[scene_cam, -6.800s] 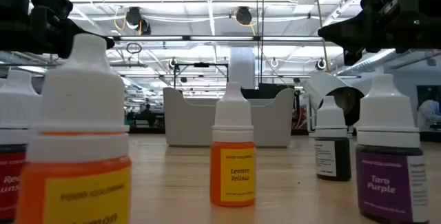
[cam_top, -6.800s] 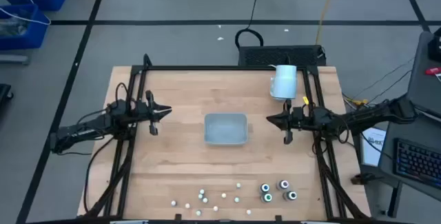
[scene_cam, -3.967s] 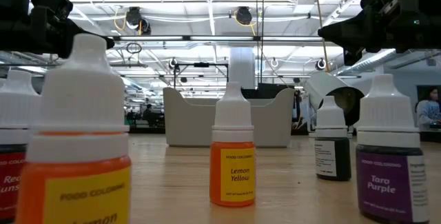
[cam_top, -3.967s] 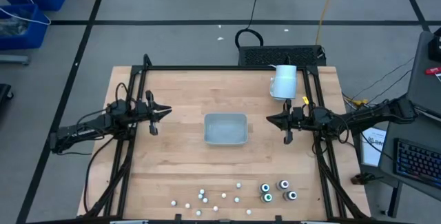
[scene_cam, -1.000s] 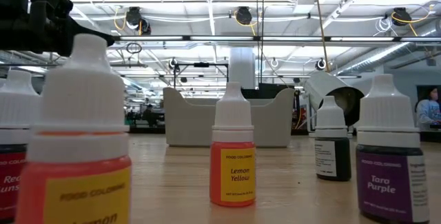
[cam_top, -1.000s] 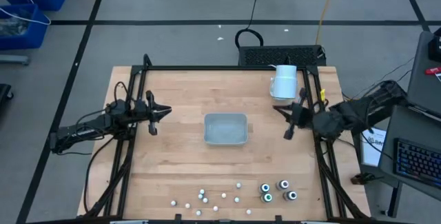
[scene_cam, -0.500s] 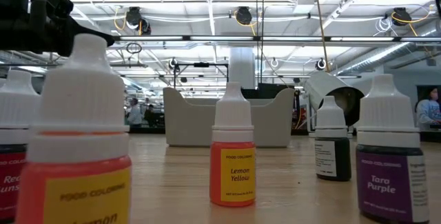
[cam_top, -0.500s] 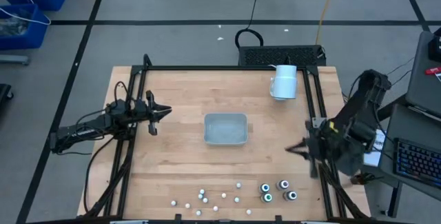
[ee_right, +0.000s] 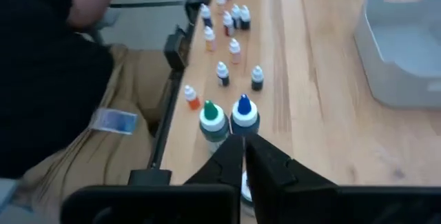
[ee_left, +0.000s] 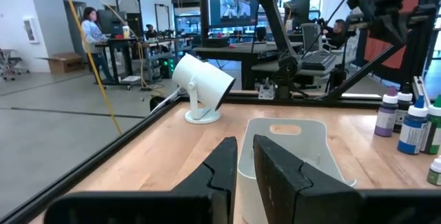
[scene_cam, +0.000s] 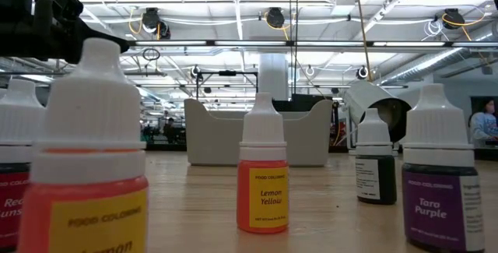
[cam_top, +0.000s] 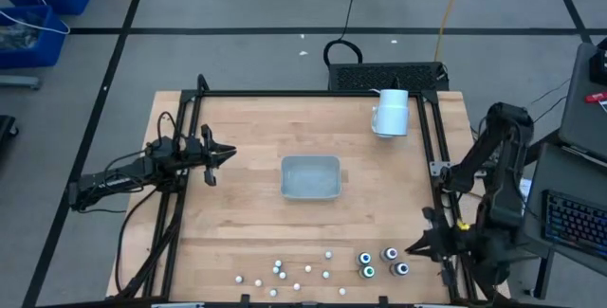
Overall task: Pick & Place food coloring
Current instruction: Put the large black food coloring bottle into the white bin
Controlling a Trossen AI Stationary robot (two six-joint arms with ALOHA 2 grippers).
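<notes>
Showing only low: Lemon Yellow bottle (scene_cam: 263,177) label.

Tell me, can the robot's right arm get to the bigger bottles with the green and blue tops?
Probably yes. The right gripper hangs right beside the bigger bottles near the table's front edge, and nothing stands between them. Its fingers look shut, though, so it would have to open them first.

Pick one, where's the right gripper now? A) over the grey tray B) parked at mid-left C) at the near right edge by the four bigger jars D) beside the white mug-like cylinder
C: in the high view the right gripper sits just right of the jars, well clear of the tray; its wrist view shows the jars right ahead of its nearly shut fingers.
</notes>
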